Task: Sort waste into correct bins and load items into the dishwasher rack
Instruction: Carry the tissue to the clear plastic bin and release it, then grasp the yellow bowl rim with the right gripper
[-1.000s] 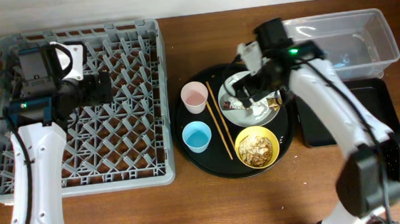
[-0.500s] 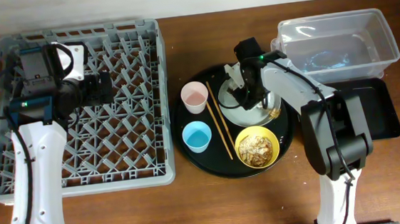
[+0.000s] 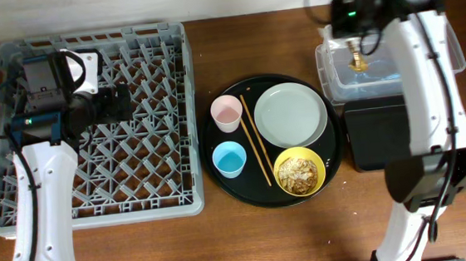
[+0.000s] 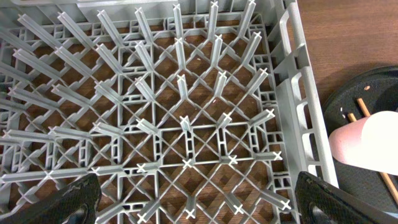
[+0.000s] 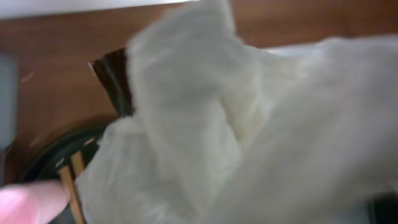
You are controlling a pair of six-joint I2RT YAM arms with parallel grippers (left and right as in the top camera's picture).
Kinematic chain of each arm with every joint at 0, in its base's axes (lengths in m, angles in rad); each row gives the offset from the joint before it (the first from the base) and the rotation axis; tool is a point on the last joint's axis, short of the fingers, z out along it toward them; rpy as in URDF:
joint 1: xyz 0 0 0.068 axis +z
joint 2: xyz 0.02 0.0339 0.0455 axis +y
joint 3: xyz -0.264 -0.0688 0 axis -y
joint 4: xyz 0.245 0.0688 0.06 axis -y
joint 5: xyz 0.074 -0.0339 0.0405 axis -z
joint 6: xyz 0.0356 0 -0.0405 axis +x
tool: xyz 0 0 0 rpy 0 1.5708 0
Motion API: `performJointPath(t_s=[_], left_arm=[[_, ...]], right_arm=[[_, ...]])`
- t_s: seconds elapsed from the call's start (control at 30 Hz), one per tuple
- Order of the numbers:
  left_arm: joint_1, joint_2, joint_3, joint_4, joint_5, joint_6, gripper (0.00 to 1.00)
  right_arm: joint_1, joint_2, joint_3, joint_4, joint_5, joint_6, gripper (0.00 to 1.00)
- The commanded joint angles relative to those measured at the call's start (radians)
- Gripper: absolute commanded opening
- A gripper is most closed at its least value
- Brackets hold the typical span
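A crumpled white napkin [image 5: 236,124] fills the right wrist view and hides the fingers; my right gripper [image 3: 354,52] is shut on it, held above the left end of the clear tub [image 3: 425,28]. The pale plate [image 3: 292,113] lies bare on the round black tray [image 3: 209,141], beside the pink cup [image 3: 227,113], the blue cup [image 3: 229,158], the chopsticks [image 3: 255,141] and the yellow bowl [image 3: 299,171] of brown scraps. My left gripper [image 3: 122,100] hangs open over the grey rack [image 3: 180,203], its fingers [image 4: 68,202] wide apart above the pegs.
The shallow black tray [image 3: 379,131] lies in front of the clear tub, right of the round tray. The rack's right wall [image 4: 292,93] stands between my left gripper and the pink cup [image 4: 367,143]. Bare wood runs along the front.
My right arm lifted from the plate to above the clear tub and shut on the napkin. The plate now lies bare. The left arm has not moved.
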Motion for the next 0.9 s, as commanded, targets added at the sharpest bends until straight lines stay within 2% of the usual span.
performJointPath(t_s=[0.0, 0.07, 0.17, 0.33, 0.37, 0.4, 0.47, 0.5, 0.53, 0.63, 0.7, 0.8, 0.87], left_arm=[[-0.003, 0.003, 0.014, 0.002, 0.014, -0.008, 0.99], [-0.003, 0.003, 0.014, 0.002, 0.014, -0.008, 0.99], [-0.003, 0.003, 0.014, 0.002, 0.014, -0.008, 0.99], [-0.003, 0.003, 0.014, 0.002, 0.014, -0.008, 0.99], [-0.003, 0.003, 0.014, 0.002, 0.014, -0.008, 0.99], [-0.003, 0.003, 0.014, 0.002, 0.014, -0.008, 0.99], [-0.003, 0.003, 0.014, 0.002, 0.014, -0.008, 0.99], [-0.003, 0.003, 0.014, 0.002, 0.014, -0.008, 0.99], [-0.003, 0.003, 0.014, 0.002, 0.014, -0.008, 0.99], [-0.003, 0.003, 0.014, 0.002, 0.014, -0.008, 0.99], [-0.003, 0.003, 0.014, 0.002, 0.014, -0.008, 0.99], [-0.003, 0.003, 0.014, 0.002, 0.014, -0.008, 0.99], [-0.003, 0.003, 0.014, 0.002, 0.014, -0.008, 0.99]], right_arm=[[-0.11, 0.033, -0.032, -0.002, 0.104, 0.289, 0.04], [-0.175, 0.064, -0.046, 0.02, 0.104, 0.429, 0.04], [-0.222, 0.119, -0.055, 0.097, 0.113, 0.553, 0.04], [-0.227, 0.205, -0.056, 0.24, 0.125, 0.561, 0.04], [-0.226, 0.22, -0.056, 0.272, 0.12, 0.561, 0.1], [-0.226, 0.232, -0.056, 0.287, 0.117, 0.56, 0.42], [-0.226, 0.229, -0.056, 0.278, 0.058, 0.497, 0.74], [-0.226, 0.223, -0.056, 0.274, -0.01, 0.45, 0.93], [-0.228, 0.211, -0.056, 0.259, -0.087, 0.398, 0.98], [-0.227, 0.141, -0.05, 0.211, -0.338, 0.178, 0.98], [-0.214, 0.093, -0.05, 0.132, -0.457, 0.093, 0.99], [-0.133, 0.021, -0.05, -0.124, -0.449, 0.077, 0.88], [-0.038, 0.012, -0.05, -0.272, -0.348, 0.121, 0.81]])
